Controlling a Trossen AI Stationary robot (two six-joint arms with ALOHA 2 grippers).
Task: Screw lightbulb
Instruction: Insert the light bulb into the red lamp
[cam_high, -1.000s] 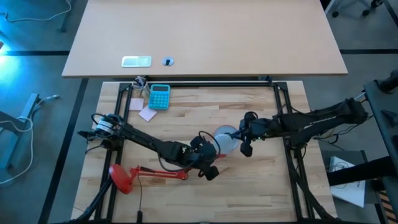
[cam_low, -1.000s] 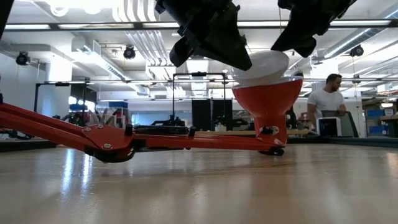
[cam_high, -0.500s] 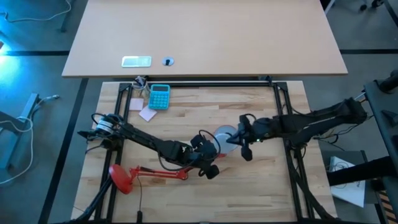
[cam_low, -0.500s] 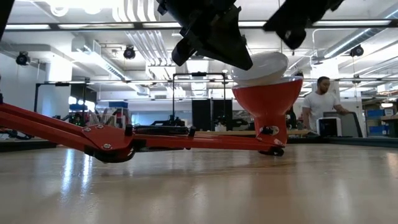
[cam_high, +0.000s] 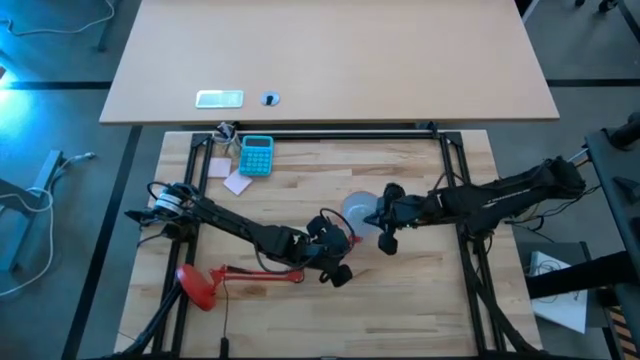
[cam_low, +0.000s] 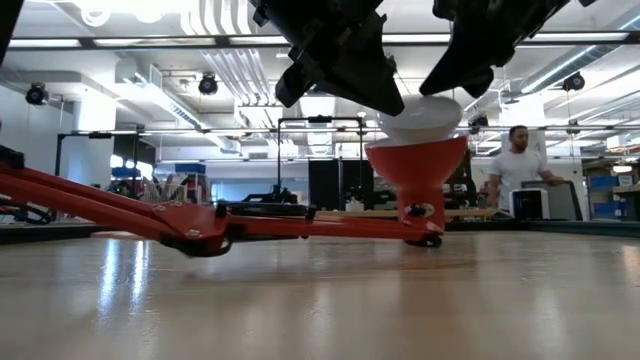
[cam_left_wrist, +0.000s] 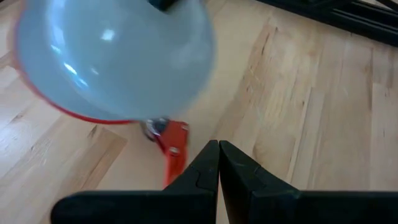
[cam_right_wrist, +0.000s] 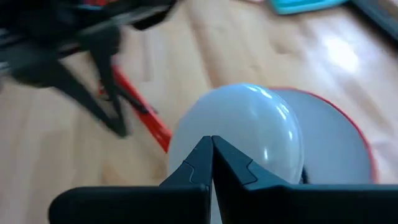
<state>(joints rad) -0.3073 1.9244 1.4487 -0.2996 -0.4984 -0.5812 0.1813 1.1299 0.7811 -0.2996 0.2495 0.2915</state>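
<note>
A: Where is the lightbulb (cam_low: 420, 115)?
B: It sits dome-up in the mouth of the red lamp shade (cam_low: 416, 168), which opens upward on the wooden worktop (cam_high: 420, 290). It lies between the two end effectors, directly ahead of the right one's fingertips but off to the left of the left one's.

A: And the right end effector (cam_high: 384, 218)?
B: It is just beside the bulb, its fingers pressed together with no gap, gripping nothing; the white dome fills its wrist view just beyond the tips.

A: The left end effector (cam_high: 340, 250)?
B: It is close on the bulb's other side, above the red lamp arm (cam_high: 262, 276), fingers likewise closed on nothing.

A: Anything farther off?
B: A teal calculator (cam_high: 256, 156) lies well beyond both, and a person (cam_low: 512, 172) stands in the room behind.
</note>
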